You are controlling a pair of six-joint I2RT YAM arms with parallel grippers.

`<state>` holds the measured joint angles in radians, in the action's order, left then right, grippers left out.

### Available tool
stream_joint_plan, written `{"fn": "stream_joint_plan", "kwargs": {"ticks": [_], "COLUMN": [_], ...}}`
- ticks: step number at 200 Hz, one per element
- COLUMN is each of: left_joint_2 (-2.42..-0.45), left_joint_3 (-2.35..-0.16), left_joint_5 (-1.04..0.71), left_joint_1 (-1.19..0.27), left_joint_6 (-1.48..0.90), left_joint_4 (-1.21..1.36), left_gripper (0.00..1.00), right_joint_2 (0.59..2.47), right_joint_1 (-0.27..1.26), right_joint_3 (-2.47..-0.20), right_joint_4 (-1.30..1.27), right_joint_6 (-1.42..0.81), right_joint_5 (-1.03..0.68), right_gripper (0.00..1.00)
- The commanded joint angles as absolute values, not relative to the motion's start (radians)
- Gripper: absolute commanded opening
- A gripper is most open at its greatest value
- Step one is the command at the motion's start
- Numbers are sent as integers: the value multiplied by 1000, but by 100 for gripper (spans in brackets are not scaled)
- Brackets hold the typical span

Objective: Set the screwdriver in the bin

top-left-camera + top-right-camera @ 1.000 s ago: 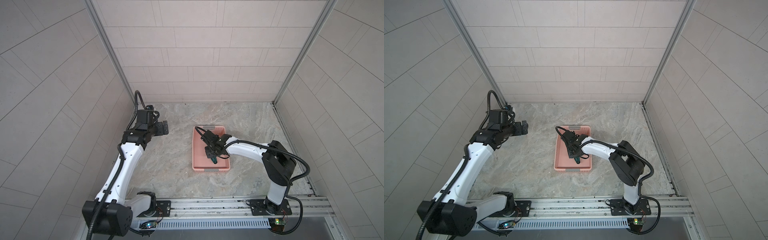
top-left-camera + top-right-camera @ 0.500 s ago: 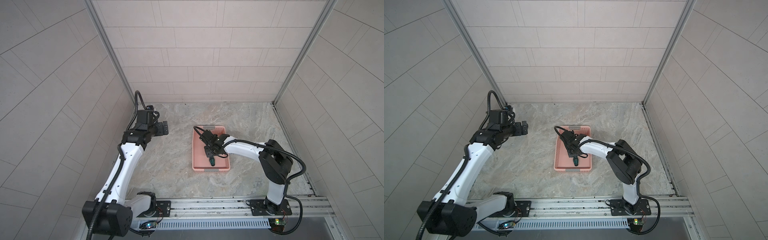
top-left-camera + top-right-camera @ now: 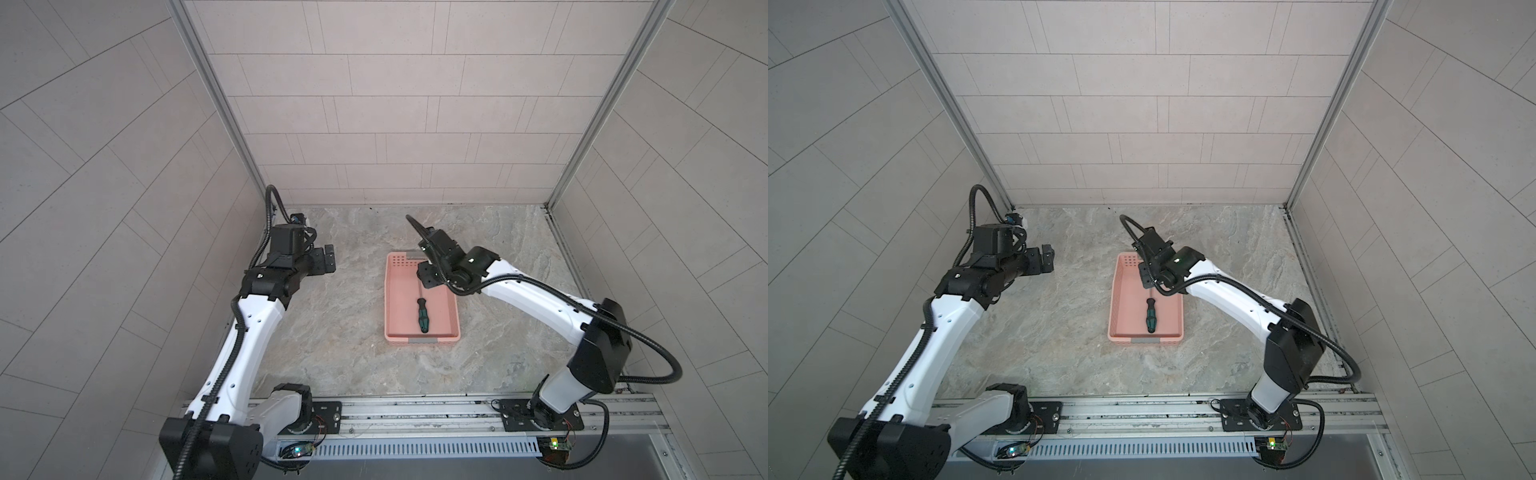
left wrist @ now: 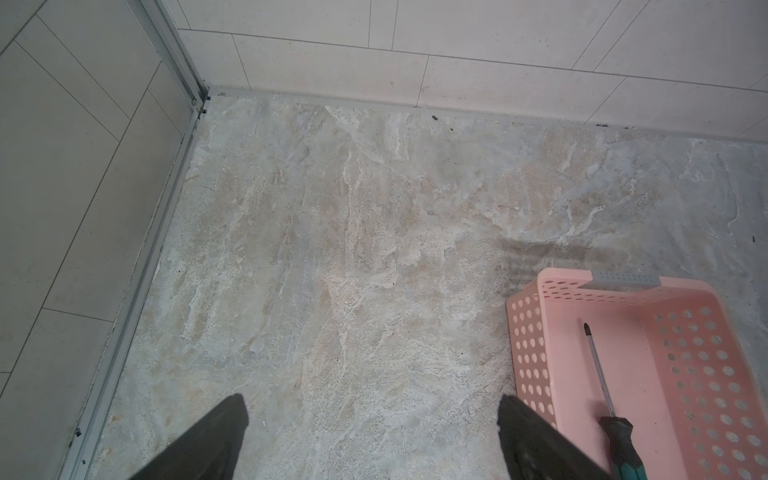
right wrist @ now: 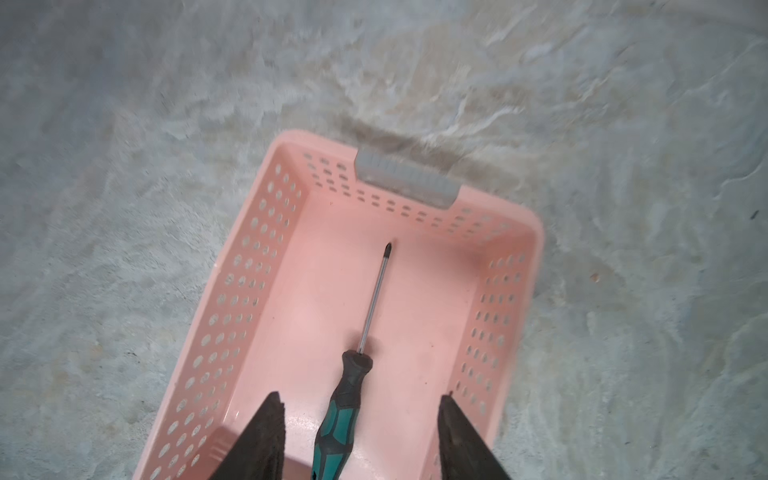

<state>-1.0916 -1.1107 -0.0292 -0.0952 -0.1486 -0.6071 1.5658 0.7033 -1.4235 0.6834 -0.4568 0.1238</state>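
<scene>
Evidently, in both top views the screwdriver (image 3: 422, 316) lies flat on the floor of the bin (image 3: 387, 299), with its handle toward the robot's base and its shaft toward the perforated far wall. The right gripper (image 3: 428, 279) hangs over the bin's far half, apart from the tool. The left gripper (image 3: 327, 258) is well to the side, above the table (image 3: 345, 340).

Left wrist view: the left gripper's fingers (image 4: 216, 440) stand wide apart with only bare table between them. The bin and the tool's shaft show beside one finger.

Right wrist view: the right gripper's fingers (image 5: 266, 436) are spread either side of the green-and-black handle and neither touches it, so the tool is released. This view is smeared, so how far the tips sit above the rim cannot be told.

Assessment: placement looks complete and the step in hand is withdrawal. It is best done by rising straight up with the jaws kept apart. The arm should turn away only once the fingers are above the perforated side walls, so that neither the handle nor the bin gets dragged.
</scene>
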Motion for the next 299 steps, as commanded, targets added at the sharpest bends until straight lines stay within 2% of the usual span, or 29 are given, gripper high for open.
{"fn": "stream_joint_plan", "kwargs": {"ticks": [1,15,20,31,34,75,97,135,165,188,220,299], "left_joint_2": [-1055,-1037,-1031,-1018,-1014,-949,-935,-944,-969,-942,-968,-1291], "left_joint_3": [-1073,-1051,-1043,-1035,-1031,-939,-856,-787,-708,-541,-454,-438], "left_joint_5": [-30,-28,-26,-28,-29,-35,-55,-63,59,142,214,167], "left_joint_1": [-101,-99,-100,-98,-99,-101,-104,-106,-107,-108,-108,-106], "left_joint_6": [-120,-115,-114,-113,-114,-103,-61,-45,-133,-84,0,64], "left_joint_4": [-545,-517,-509,-496,-492,-362,-261,-170,-53,177,257,546], "left_gripper": [100,100,100,100,100,100,100,100,100,100,100,100], "right_joint_2": [1480,1417,1394,1344,1330,1166,1089,1000,948,959,1034,1076], "right_joint_1": [632,587,574,545,539,495,447,364,348,347,339,316], "right_joint_3": [-1409,-1374,-1361,-1330,-1321,-1174,-1068,-949,-825,-756,-752,-538], "right_joint_4": [726,714,710,702,698,660,587,467,308,191,189,-125], "right_joint_6": [-404,-383,-374,-349,-342,-251,-236,-279,-294,-258,-254,-190], "right_joint_5": [136,143,144,157,163,356,404,402,409,434,447,615], "right_gripper": [59,63,78,98,99,100,99,100,100,100,100,100]}}
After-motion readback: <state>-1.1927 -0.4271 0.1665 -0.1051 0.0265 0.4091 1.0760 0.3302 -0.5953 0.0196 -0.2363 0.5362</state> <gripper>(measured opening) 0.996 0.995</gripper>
